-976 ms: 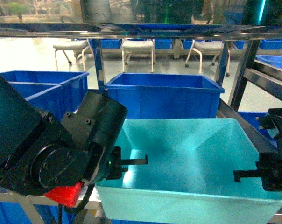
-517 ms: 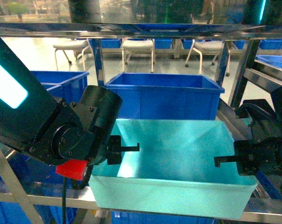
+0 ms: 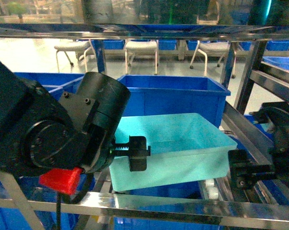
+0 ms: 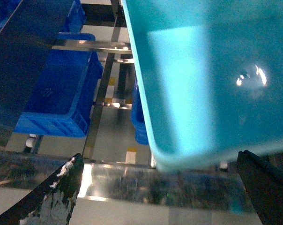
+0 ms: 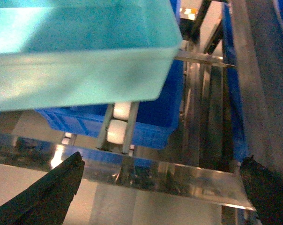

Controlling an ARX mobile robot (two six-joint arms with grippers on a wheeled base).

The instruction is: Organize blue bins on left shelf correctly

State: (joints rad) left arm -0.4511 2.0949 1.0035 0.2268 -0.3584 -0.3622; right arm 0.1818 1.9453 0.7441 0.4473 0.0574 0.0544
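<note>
The blue bin (image 3: 178, 141), a light turquoise shallow tub, rests on the left shelf behind its steel front rail (image 3: 183, 203), just before a dark blue crate. My left gripper (image 3: 137, 153) is open at the tub's near left corner. My right gripper (image 3: 242, 172) is open just off its near right corner. In the left wrist view the blue bin (image 4: 202, 84) lies beyond the open left gripper (image 4: 162, 187), with only the rail between the fingers. In the right wrist view the blue bin (image 5: 85, 56) sits on white rollers (image 5: 118, 122), beyond the empty right gripper (image 5: 160, 187).
A deep dark blue crate (image 3: 173, 96) stands behind the tub, another crate (image 3: 39, 84) to its left. More blue crates (image 4: 57, 93) sit on the level below. A steel upright (image 3: 252, 72) bounds the right side. White chairs (image 3: 142, 50) stand in the background.
The turquoise tub has slid back onto the shelf, away from me. Both grippers, earlier at its side walls, are now off it and in front of its near wall.
</note>
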